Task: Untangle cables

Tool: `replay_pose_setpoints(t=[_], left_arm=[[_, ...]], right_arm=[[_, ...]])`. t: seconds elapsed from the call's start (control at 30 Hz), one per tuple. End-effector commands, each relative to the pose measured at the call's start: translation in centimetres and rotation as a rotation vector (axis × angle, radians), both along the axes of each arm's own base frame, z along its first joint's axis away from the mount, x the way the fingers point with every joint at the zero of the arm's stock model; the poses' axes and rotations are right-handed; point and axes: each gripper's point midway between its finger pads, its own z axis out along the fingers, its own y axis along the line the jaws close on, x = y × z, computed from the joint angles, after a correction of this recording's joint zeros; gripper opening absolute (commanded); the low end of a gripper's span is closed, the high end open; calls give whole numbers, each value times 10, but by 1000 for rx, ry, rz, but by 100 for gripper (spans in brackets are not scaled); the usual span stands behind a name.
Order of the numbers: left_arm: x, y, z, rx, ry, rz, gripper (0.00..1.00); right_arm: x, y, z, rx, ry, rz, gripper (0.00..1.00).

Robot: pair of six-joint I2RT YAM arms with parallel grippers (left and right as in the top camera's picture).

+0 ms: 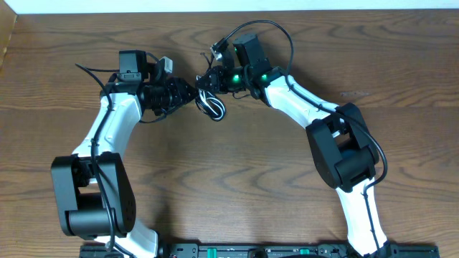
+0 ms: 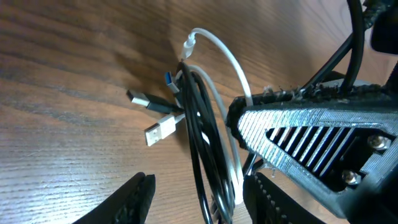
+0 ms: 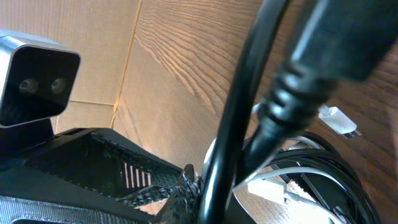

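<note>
The cables hang in a small looped bundle above the wooden table between both grippers. In the left wrist view the thin black cable forms a tight coil with the white cable arching over it. A black plug and a white plug stick out to the left. My left gripper stands open astride the coil, its right finger against the strands. My right gripper is shut on the bundle's top, its tip where the white cable meets it. The right wrist view shows its jaws closed beside the loops.
A thick black cable with its plug crosses the right wrist view and hides much of the bundle. The two arms nearly touch at the table's far middle. The table's back edge runs close behind them.
</note>
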Motion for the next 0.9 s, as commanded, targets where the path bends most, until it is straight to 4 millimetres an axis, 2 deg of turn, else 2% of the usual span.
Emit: replay_pose_setpoints(t=[0.0, 0.2, 0.33, 0.4, 0.43, 0.47, 0.67, 0.87], left_arm=[[-1, -3, -8, -24, 20, 3, 49], [-1, -9, -20, -25, 45, -8, 40], [0, -10, -21, -25, 40, -10, 33], [1, -10, -21, -25, 36, -11, 24], [1, -9, -21, -22, 32, -15, 13], [1, -9, -21, -21, 31, -18, 8], [0, -9, -22, -5, 11, -49, 7], [-2, -5, -25, 16, 8, -59, 7]], right_arm=[[-4, 3, 1, 34, 35, 21, 1], [-5, 5, 6, 55, 33, 35, 1], [-5, 5, 6, 56, 33, 37, 1], [-5, 5, 6, 57, 36, 36, 1], [-5, 5, 6, 57, 42, 33, 1], [-5, 5, 6, 57, 43, 32, 1], [-1, 0, 6, 56, 42, 22, 1], [12, -18, -2, 25, 64, -32, 1]])
